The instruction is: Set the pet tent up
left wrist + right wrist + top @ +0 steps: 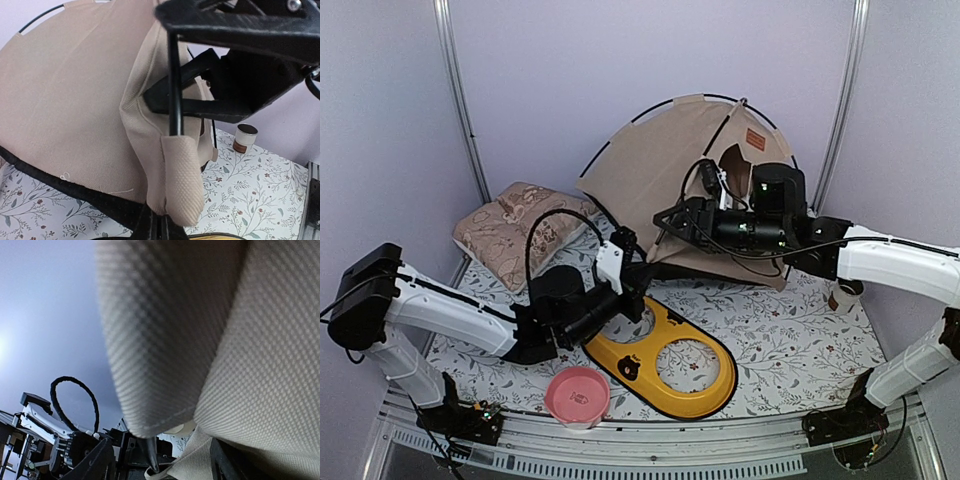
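Beige cloth at the lower front corner of the pet tent (670,160) is pinched in the left hand (156,226), whose jaws are closed tight on the tent's dark bottom hem. At 12 o'clock from that grip in the left wrist view hangs a woven fabric pocket (182,185), with a thin black pole (173,85) running straight down into it. The right hand (668,224) reaches in from 3 o'clock. Its jaws stand apart, one above the other, and the pole passes through the gap between them; whether either one touches the pole cannot be told. In the right wrist view, blurred tent fabric lies close against the lens and fills most of the picture. The tent itself stands domed at 12 o'clock on the desk (790,330), close to the back wall. A second dark pole arcs over its crown, and a small brown label patch (755,139) sits high on its 1 o'clock side. A floral pillow (520,232) lies at 10 o'clock, near the tent's left edge. A yellow board (665,362) with two round holes lies flat at 6 o'clock, just in front of the left hand. A pink bowl (578,393) sits just beside the board at 7 o'clock. A small brown-and-white cup (844,295) stands at 3 o'clock, beside the right arm.
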Controlling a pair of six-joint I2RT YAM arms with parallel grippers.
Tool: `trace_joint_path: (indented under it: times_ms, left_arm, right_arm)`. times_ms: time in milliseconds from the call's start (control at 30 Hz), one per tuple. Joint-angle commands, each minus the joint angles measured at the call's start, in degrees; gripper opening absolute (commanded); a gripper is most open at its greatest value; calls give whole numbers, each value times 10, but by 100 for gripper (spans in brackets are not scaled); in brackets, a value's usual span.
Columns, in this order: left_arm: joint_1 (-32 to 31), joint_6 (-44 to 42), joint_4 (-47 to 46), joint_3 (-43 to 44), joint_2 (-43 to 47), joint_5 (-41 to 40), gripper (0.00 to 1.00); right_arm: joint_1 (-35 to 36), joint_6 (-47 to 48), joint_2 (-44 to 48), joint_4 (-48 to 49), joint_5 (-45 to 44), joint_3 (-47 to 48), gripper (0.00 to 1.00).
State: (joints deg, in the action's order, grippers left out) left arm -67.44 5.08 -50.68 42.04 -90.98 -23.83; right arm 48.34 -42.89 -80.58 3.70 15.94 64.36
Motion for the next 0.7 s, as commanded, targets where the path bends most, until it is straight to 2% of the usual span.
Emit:
trace_joint_path:
  times_ms: [0,167,300,433,567,633,667]
  left_arm:
    - [19,33,3,-16,39,33,0]
    - [28,41,31,-44,73,29,0]
    - [61,103,77,-83,123,35,2]
    - [107,171,170,-88,161,33,1]
    - [134,205,270,-84,190,24,21]
    - [135,214,301,-93,215,15,42]
    - [136,222,318,-99,237,5,48]
  right_arm:
    - [-6,20,32,-47,-29,5,72]
    - [-6,31,72,-81,-56,-16,87]
    - [-6,60,100,-109,-68,-19,98]
    - [-6,93,99,-130,-42,1,99]
    - [-6,132,86,-175,-43,31,99]
    - [-7,144,91,-194,-67,38,99]
    - [-8,150,96,-199,-75,40,99]
